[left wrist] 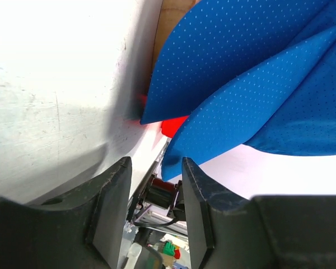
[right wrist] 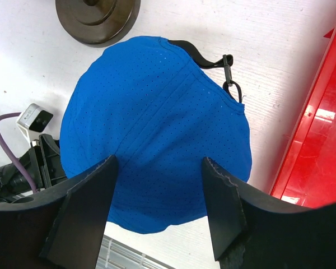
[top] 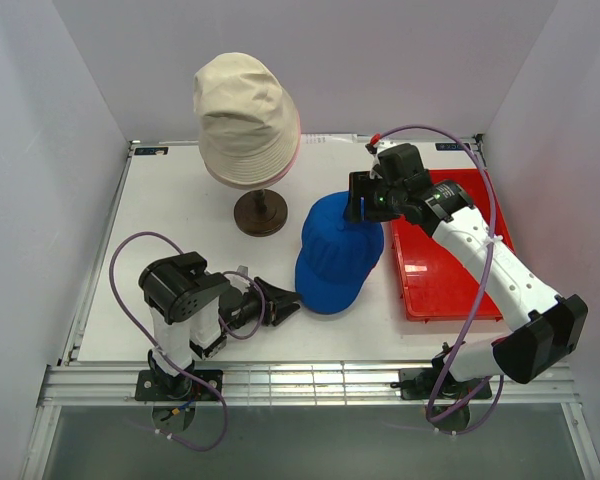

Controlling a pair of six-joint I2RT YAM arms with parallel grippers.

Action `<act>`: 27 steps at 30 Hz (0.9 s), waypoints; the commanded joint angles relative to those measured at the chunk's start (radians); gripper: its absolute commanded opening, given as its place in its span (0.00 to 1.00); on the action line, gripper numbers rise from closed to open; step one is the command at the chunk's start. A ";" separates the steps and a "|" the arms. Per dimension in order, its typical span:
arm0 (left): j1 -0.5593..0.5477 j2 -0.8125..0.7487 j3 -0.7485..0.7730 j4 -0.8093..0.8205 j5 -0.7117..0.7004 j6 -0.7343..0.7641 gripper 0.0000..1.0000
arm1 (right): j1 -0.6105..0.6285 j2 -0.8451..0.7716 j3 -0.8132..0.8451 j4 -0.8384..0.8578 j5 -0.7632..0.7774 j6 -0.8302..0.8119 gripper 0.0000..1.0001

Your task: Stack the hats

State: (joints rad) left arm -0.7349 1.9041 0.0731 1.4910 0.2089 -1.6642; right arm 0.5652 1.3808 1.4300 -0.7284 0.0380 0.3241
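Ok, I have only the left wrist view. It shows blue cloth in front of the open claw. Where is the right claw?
Observer: The right claw hangs open over the blue cap and does not grip it.
Operator: And where is the stack?
Observer: At the far side. A beige hat sits atop a stand, with a pink hat peeking out under it.
Operator: I see something red behind the cloth. What is it?
Observer: A red tray, lying just right of the cap.
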 commanded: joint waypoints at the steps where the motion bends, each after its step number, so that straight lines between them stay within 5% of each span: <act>1: 0.008 0.029 -0.045 0.235 -0.013 0.000 0.52 | 0.004 -0.025 -0.005 0.007 0.003 -0.023 0.67; 10: 0.017 -0.066 -0.056 0.221 0.026 0.030 0.53 | 0.004 -0.040 0.032 -0.005 0.013 -0.025 0.68; 17: 0.034 -0.233 -0.027 0.042 0.099 0.102 0.52 | 0.004 -0.043 0.089 -0.014 0.016 -0.019 0.69; 27: 0.042 -0.825 0.223 -1.048 0.038 0.409 0.53 | 0.002 -0.039 0.190 -0.040 0.011 -0.005 0.70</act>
State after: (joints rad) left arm -0.7021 1.2175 0.2203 0.8539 0.2832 -1.4029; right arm 0.5652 1.3724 1.5444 -0.7631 0.0425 0.3183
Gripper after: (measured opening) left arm 0.529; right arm 0.701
